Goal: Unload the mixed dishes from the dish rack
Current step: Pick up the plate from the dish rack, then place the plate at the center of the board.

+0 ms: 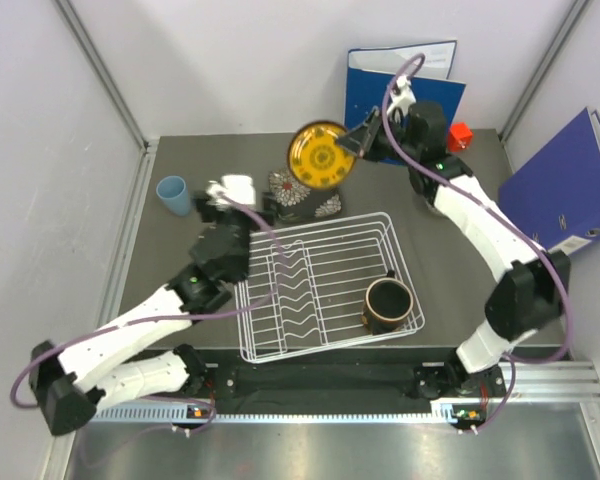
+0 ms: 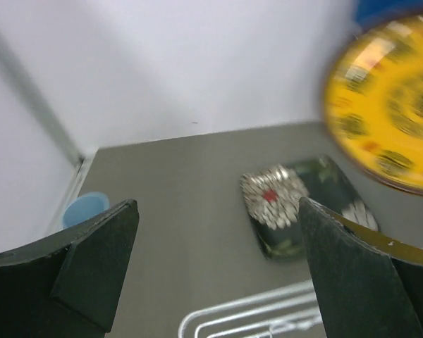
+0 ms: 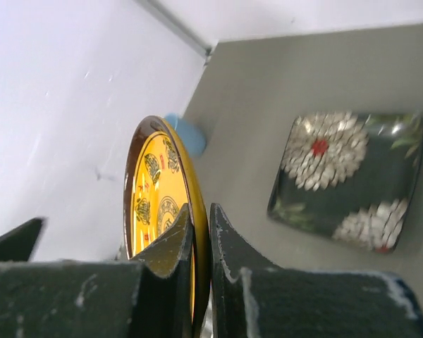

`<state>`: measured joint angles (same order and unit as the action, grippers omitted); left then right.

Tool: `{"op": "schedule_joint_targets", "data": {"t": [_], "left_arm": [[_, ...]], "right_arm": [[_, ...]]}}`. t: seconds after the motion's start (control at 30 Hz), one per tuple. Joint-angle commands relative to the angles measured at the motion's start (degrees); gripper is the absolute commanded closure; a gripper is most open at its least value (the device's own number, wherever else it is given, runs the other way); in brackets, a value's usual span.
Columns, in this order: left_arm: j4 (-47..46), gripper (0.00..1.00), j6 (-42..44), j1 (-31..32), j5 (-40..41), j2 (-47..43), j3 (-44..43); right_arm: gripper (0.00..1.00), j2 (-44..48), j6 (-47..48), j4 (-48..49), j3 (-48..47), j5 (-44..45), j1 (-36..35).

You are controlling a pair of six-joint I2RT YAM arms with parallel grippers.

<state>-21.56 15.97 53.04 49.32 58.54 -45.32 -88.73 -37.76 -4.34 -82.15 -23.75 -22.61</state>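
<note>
Yellow dish (image 1: 320,154) pinched in R jaws over grey table (image 1: 165,260) (white walls (image 1: 230,70)); L jaws wide, empty.

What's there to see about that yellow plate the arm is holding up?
The yellow plate is round and glossy, with dark ornaments on its face and a brown rim. It hangs on edge over a black flowered plate. Only the right gripper touches it, pinching its rim.

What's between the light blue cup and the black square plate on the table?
Bare table between light blue cup and black square plate, per left wrist view. Top view: open left gripper hangs over that stretch.
</note>
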Motion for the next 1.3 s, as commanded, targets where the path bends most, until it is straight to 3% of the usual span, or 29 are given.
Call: {"op": "schedule_joint_targets", "data": {"t": [0.0,0.33,0.43,0.73,1.27], "left_arm": [[10.67,0.01,-19.83,-5.13,2.09,-7.29,-1.27],[16.99,0.01,-24.84,-5.4,3.15,-10.12,1.02],[16.9,0.01,-24.76,-5.4,2.98,-10.12,1.72],[16.64,0.01,-23.96,-5.57,1.83,-8.62,2.78],[18.31,0.01,-26.42,-5.66,-0.8,-4.23,1.64]], "right_arm": [[1.0,-11.51,1.54,-3.65,-14.13,1.51,0.55],[1.0,-34.13,0.14,-8.05,-35.95,-1.47,1.78],[1.0,-38.53,-1.09,-7.35,-38.69,-2.53,1.96],[1.0,-47.23,-2.32,-7.79,-40.9,-2.8,1.87],[1.0,-53.92,3.74,-17.45,-45.12,3.88,0.46]]}}
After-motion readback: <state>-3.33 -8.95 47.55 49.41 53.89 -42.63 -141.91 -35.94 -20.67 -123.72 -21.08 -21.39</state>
